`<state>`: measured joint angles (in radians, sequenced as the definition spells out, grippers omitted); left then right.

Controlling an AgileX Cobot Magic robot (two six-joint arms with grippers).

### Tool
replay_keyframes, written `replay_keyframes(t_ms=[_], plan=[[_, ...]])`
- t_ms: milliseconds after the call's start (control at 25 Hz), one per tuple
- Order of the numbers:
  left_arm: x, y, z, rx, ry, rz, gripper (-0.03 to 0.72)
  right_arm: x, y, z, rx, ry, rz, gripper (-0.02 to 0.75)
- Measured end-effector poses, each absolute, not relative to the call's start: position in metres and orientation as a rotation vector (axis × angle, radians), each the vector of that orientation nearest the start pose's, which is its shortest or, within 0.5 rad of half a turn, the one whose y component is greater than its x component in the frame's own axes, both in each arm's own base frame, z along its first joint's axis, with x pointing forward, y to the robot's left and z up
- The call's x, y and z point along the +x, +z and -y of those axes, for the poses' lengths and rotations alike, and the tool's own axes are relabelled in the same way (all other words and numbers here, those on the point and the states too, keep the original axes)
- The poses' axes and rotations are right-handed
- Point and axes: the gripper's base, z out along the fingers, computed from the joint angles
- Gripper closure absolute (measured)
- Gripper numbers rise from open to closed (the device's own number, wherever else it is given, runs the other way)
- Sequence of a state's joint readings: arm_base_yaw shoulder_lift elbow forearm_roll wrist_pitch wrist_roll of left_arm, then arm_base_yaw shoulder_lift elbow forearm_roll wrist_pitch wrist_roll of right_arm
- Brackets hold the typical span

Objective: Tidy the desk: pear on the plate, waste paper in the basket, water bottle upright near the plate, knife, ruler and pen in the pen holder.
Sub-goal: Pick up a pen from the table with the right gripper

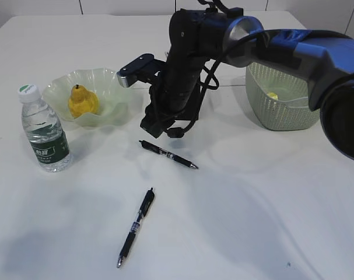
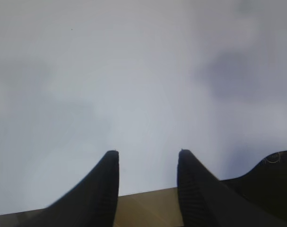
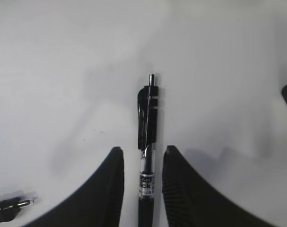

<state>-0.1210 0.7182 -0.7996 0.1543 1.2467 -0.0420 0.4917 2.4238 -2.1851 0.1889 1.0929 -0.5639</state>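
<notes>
Straddling the upper pen, the right gripper stands part-open over the desk, jaws apart on either side, not clamped. Left gripper gapes empty. Beside this pen lies a second pen; farther off, pear in plate.

Bare desk around pens
</notes>
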Motion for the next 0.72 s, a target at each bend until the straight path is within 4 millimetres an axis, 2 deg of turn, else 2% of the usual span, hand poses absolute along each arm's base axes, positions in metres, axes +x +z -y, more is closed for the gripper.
replay_keyframes(t_ms=[120,320,520,720], plan=[[0.100,0.322,-0.001,0.120,0.154,-2.632,0.402,0.452,0.178,-0.260,-1.340,0.245,-2.460,0.498],[0.100,0.322,-0.001,0.120,0.152,-2.632,0.402,0.451,0.160,-0.260,-1.368,0.255,-2.512,0.497],[0.100,0.322,-0.001,0.120,0.152,-2.632,0.402,0.451,0.155,-0.260,-1.368,0.257,-2.530,0.497],[0.100,0.322,-0.001,0.118,0.150,-2.632,0.402,0.452,0.140,-0.260,-1.374,0.261,-2.562,0.497]])
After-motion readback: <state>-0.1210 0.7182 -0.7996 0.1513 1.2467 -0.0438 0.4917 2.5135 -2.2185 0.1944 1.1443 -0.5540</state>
